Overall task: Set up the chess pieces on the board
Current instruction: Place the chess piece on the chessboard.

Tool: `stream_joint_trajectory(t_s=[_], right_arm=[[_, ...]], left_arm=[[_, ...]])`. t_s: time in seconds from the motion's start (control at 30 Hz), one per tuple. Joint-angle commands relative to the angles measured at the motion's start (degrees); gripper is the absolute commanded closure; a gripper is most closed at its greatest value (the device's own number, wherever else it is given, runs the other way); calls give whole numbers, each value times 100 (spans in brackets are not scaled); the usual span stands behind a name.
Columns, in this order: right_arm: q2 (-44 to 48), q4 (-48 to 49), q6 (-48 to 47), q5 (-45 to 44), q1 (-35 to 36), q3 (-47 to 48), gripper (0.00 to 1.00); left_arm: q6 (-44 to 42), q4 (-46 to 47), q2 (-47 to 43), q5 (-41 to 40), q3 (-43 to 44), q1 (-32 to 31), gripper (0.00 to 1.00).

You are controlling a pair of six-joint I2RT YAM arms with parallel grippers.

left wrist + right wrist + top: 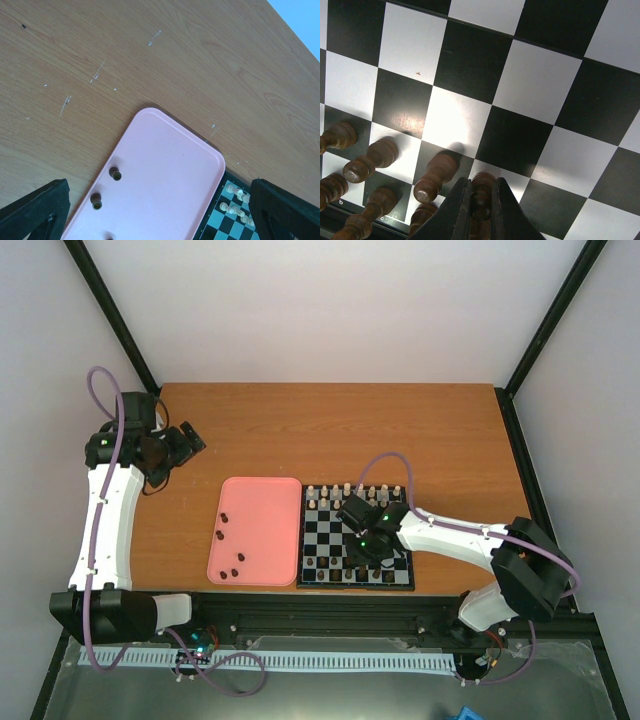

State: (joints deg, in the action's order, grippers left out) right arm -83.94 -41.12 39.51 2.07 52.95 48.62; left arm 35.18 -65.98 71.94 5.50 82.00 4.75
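The board (325,532) lies right of centre, near the front edge. My right gripper (366,544) hangs over its near rows. In the right wrist view that gripper (481,200) is shut on a dark brown chess piece (482,186), held just over a white square. Several dark pieces (434,176) stand on the near rows to its left. Several more dark pieces (219,534) lie on the pink tray (258,515); three of them (115,174) show in the left wrist view. My left gripper (186,445) is open and empty, high over the table's far left.
Cream-white pieces (345,490) stand along the board's far rows and also show in the left wrist view (235,192). The tray (165,165) touches the board's left side. Bare wood table (330,430) lies behind both. Black frame posts stand at the back corners.
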Motion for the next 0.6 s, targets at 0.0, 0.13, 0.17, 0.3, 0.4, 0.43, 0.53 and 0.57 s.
stream_joint_trajectory(t_s=[0.0, 0.13, 0.17, 0.3, 0.4, 0.43, 0.53, 0.57], right_arm=[[-46, -141, 30, -34, 5, -41, 93], [16, -198, 50, -102, 14, -5, 87], [28, -213, 55, -112, 14, 7, 85], [89, -299, 39, -148, 14, 70, 80], [166, -366, 31, -179, 14, 126, 77], [193, -390, 39, -184, 14, 136, 76], [279, -433, 31, -188, 14, 164, 71], [308, -454, 33, -208, 18, 182, 69]], left_arm=[[-82, 91, -58, -2, 23, 26, 0], [-90, 85, -49, -6, 30, 26, 0], [-90, 84, -44, -12, 35, 23, 0], [-90, 85, -58, -13, 33, 19, 0], [-90, 85, -67, -15, 31, 26, 0], [-89, 85, -66, -14, 29, 26, 0], [-79, 84, -72, -7, 42, 23, 0], [-83, 85, -67, -8, 52, 25, 0]])
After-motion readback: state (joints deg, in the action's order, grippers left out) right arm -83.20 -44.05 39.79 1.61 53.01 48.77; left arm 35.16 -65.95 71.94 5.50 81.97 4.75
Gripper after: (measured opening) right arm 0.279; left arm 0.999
